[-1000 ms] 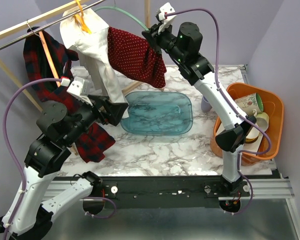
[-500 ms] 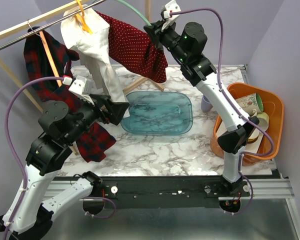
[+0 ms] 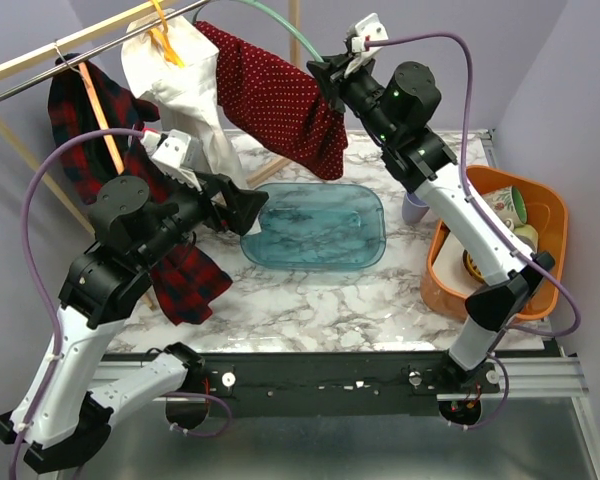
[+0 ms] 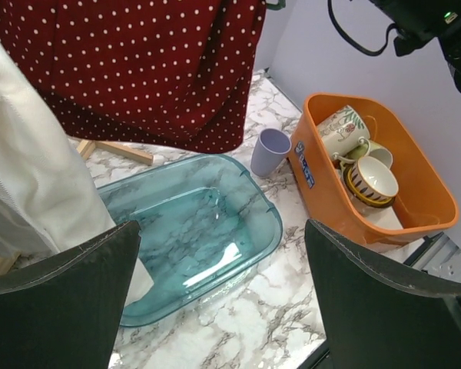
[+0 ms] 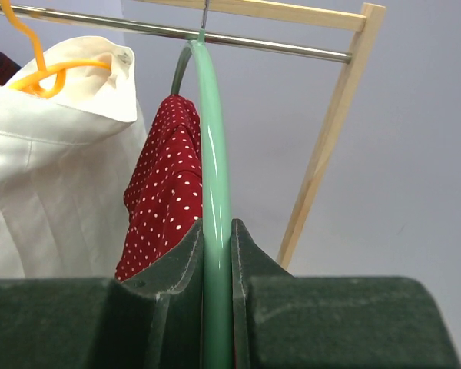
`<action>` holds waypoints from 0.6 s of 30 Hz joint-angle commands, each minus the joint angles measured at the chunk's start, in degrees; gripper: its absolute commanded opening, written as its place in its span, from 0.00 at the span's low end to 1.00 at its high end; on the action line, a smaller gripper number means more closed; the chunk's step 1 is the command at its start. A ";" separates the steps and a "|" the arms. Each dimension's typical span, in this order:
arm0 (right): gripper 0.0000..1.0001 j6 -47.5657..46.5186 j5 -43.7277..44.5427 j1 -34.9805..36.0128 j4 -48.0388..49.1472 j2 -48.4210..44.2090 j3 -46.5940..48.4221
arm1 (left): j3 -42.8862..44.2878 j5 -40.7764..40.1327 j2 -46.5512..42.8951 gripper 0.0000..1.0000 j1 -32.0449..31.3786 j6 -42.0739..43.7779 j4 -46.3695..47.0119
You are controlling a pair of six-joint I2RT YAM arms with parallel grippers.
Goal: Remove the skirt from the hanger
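The red white-dotted skirt (image 3: pixel 275 100) hangs on a mint green hanger (image 3: pixel 280 28) lifted off the metal rail (image 3: pixel 100 48). It also shows in the left wrist view (image 4: pixel 131 69) and the right wrist view (image 5: pixel 165 192). My right gripper (image 3: pixel 330 75) is shut on the green hanger's arm (image 5: pixel 215 231) at the skirt's right end. My left gripper (image 3: pixel 252 212) is open and empty, below and left of the skirt, above the teal tray (image 3: pixel 315 225), by the white shirt (image 3: pixel 185 90).
A plaid garment (image 3: pixel 95 130) hangs at the rail's left. An orange bin (image 3: pixel 540 250) of cups stands at the right, a lilac cup (image 4: pixel 270 151) beside it. The wooden rack leg (image 5: pixel 330 131) stands behind the skirt.
My right gripper has lifted and moved right with the hanger, raising the skirt. My left gripper has risen slightly and stayed open.
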 commanded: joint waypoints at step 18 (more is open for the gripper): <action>0.01 16.72 15.46 -0.34 -3.15 -34.16 -33.12 | 6.14 8.54 15.77 0.99 -0.34 3.01 9.79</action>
